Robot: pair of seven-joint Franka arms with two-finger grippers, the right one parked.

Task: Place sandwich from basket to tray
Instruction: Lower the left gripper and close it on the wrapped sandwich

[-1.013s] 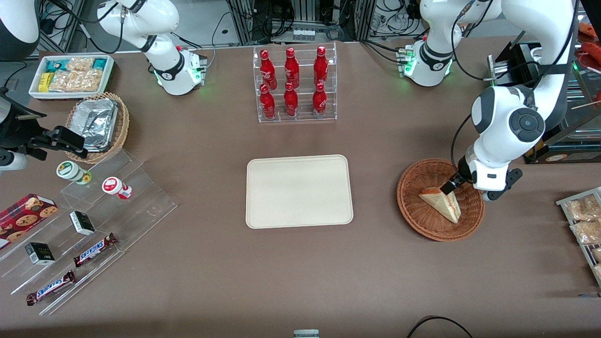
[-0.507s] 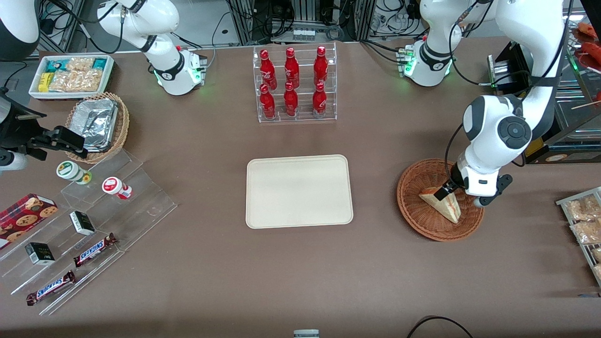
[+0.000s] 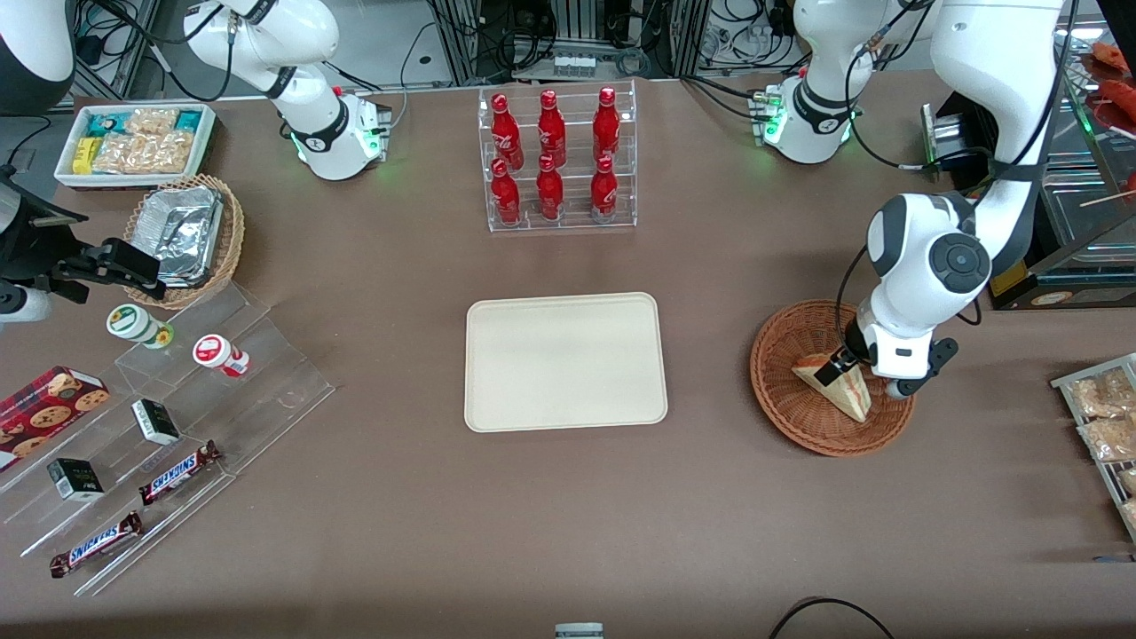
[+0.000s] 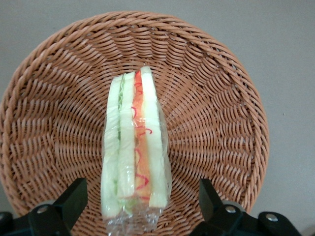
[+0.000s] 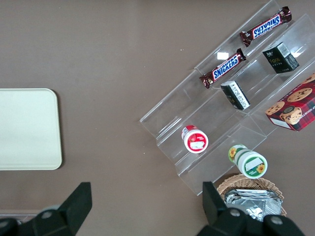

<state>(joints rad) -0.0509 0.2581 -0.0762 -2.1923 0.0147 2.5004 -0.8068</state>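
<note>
A clear-wrapped sandwich (image 3: 832,383) (image 4: 134,152) with white bread and red-orange and green layers lies in the reddish-brown wicker basket (image 3: 785,399) (image 4: 216,98), toward the working arm's end of the table. The gripper (image 3: 843,362) (image 4: 140,196) is open and low over the basket. One black finger hangs above each side of the sandwich's wide end, with gaps between the fingers (image 4: 74,196) and the wrap. The cream tray (image 3: 565,361) (image 5: 27,129) lies bare at the table's middle.
A clear rack of red bottles (image 3: 556,160) stands farther from the front camera than the tray. Snack packets (image 3: 1100,413) sit at the working arm's table edge. At the parked arm's end are a tan basket with foil trays (image 3: 182,235), a white snack bin (image 3: 135,142) and acrylic steps with candy (image 3: 177,470).
The gripper has come down and shifted toward the tray over the basket, so its open fingers now hang above the sandwich. The sandwich has not moved.
</note>
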